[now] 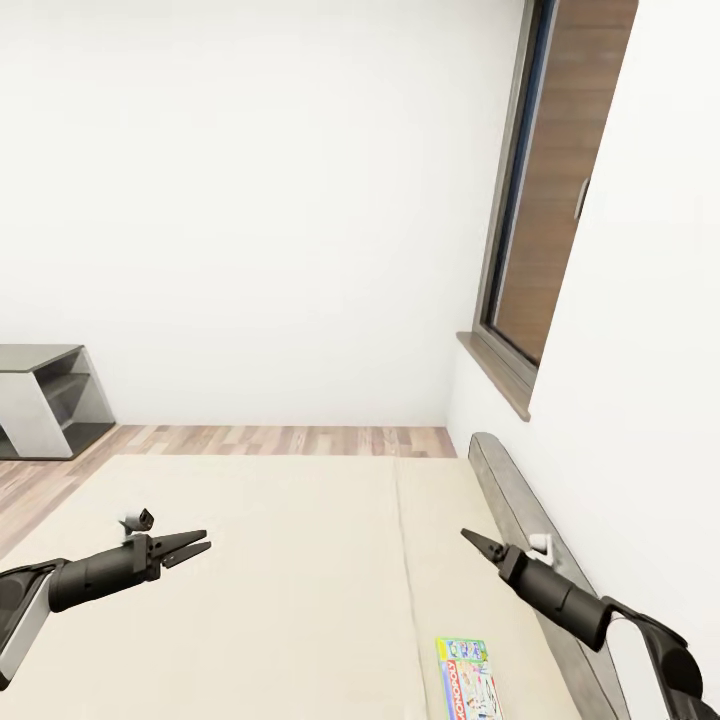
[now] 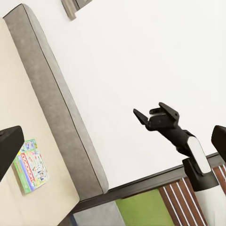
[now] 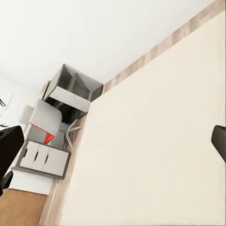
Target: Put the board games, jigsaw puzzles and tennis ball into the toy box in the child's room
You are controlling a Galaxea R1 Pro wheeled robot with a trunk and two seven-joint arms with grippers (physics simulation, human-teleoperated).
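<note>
The robot stood at the bed (image 1: 300, 560), both arms held out above the beige mattress. One game (image 1: 467, 680), white-green with a red strip, lay flat on the mattress near the headboard (image 1: 520, 510), at the near right edge of the head view and partly cut off by it. The left wrist view showed the same game (image 2: 30, 165) close beside the headboard's grey edge.

The left gripper (image 1: 185, 548) hovered over the mattress, well apart from the game, fingers wide open and nothing between them. The right gripper (image 1: 478, 543) hung above the mattress beyond the game; seen from the left wrist, its fingers (image 2: 157, 115) stood apart and empty.

Neither gripper touched anything. A grey shelf unit (image 1: 45, 400) stood by the far wall.

Risks, as judged: the game is thin and lies flush on a soft surface, so fingers coming straight down could press it into the mattress or slide off its lid. Its closeness to the headboard leaves the right arm little room; a careless reach could strike the headboard or push the game off the edge.
</note>
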